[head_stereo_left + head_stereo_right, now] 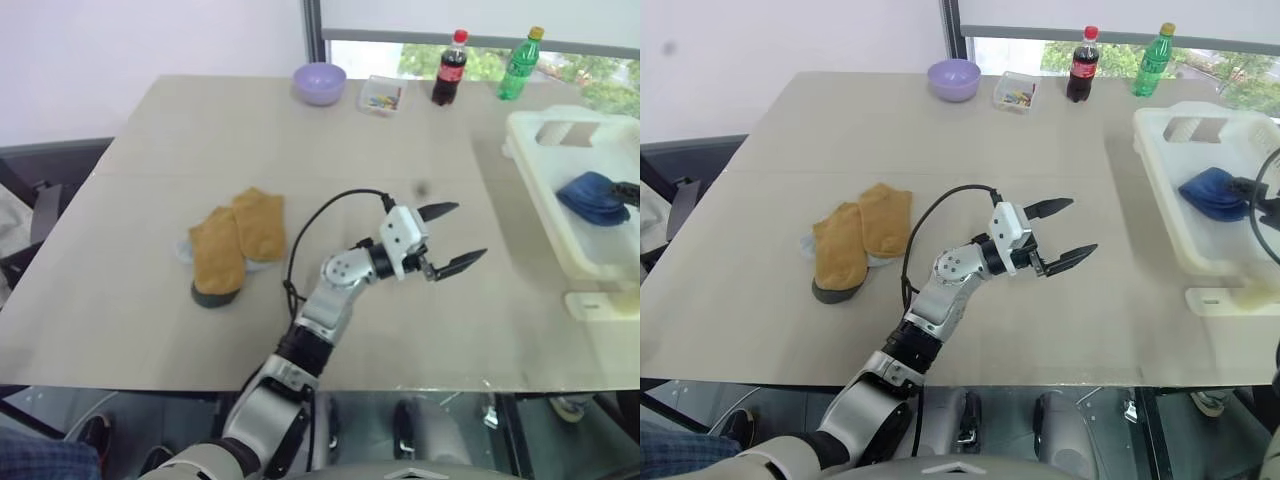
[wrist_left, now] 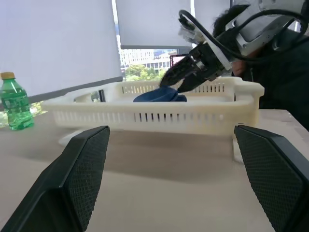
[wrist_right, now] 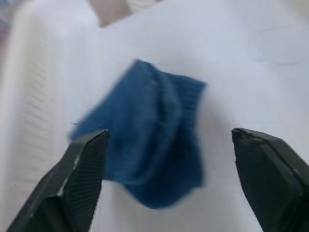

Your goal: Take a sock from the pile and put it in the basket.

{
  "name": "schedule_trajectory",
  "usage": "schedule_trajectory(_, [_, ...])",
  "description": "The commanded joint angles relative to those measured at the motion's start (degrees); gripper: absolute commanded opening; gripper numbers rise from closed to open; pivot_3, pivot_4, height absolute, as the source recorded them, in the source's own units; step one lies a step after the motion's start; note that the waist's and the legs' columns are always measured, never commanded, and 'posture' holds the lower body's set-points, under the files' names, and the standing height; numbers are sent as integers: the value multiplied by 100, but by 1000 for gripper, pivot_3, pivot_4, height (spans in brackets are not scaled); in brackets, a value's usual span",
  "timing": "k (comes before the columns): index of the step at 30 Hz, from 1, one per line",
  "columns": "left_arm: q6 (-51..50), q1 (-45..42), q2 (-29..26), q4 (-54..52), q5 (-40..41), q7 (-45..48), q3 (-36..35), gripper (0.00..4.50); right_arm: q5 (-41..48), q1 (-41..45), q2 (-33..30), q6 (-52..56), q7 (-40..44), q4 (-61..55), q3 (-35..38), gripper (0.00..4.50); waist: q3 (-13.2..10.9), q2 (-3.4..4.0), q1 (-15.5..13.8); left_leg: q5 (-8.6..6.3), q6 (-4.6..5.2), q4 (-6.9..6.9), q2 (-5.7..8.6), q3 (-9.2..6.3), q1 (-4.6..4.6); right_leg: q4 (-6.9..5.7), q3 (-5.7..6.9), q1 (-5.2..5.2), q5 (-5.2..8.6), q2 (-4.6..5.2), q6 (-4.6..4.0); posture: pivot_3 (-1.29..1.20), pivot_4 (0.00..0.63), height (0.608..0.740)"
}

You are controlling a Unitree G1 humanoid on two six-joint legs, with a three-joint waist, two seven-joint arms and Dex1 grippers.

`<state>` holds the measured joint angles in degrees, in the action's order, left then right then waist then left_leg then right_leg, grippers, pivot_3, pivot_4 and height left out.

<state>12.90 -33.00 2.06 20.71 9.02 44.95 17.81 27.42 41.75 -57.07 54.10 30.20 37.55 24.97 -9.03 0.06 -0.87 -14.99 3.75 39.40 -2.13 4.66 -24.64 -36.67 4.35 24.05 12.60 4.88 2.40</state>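
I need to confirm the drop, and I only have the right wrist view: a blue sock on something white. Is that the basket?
Observer: Yes, the blue sock lies inside the white basket, at the right end of the table.
Operator: What's in the pile now?
Observer: Two yellow socks, side by side on the table.
Operator: And the left gripper?
Observer: The left gripper is open, hovering above the table between those socks and the basket.

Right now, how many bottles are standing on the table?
2. The dark cola bottle with a red cap and the green bottle with a yellow cap stand at the table's far edge by the window, green one further right.
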Motion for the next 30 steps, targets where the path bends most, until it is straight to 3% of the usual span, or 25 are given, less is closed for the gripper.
schedule_trajectory(1, [15,73,-90,-257,15,-11,-102,4449,-61,55,-259,-638,360,-698,34,4205,-1,13,22,0,0,0,0,6,3,-2,-6,1,0,0,0,0,150,733])
schedule_trajectory(7, [-348,320,-440,-809,107,-74,-288,4449,234,-500,338,-1988,1436,-2180,-31,4205,-1,12,29,0,0,-1,-13,14,25,-8,-29,-1,1,-34,0,0,150,733])
schedule_trajectory(10, [-895,789,-878,-1563,182,-54,-370,4449,526,-1051,864,-2412,1906,-3276,-183,4205,-1,13,32,0,-2,-2,-19,16,30,-13,-37,-2,1,-38,-1,0,150,733])
schedule_trajectory(15, [-1750,2117,-1730,-2927,401,-44,-553,4449,697,-1924,1577,-2340,2004,-4409,-765,4205,-2,14,7,14,-26,-4,-27,33,37,-17,-50,-2,0,-26,-1,0,150,733])
schedule_trajectory(21, [-2268,3628,-2406,-4209,452,-405,-1050,4449,342,-3540,2075,-3160,2496,-4704,-1456,4205,-3,6,-21,-4,1,-4,-14,20,45,-4,-31,-26,3,3,-2,0,150,733])
schedule_trajectory(25, [-2447,4484,-2684,-4757,443,-671,-1384,4449,506,-4148,2362,-3846,2861,-4489,-1169,4205,-7,6,27,-5,4,-4,-12,35,61,-9,-45,-28,16,5,-20,0,150,733])
schedule_trajectory(30, [-2348,5603,-2728,-5024,387,-1025,-1850,4449,574,-4761,2199,-4193,3343,-4207,-841,4205,-5,5,20,-9,-3,-5,-28,38,89,-14,-48,-34,31,2,-2,0,150,733])
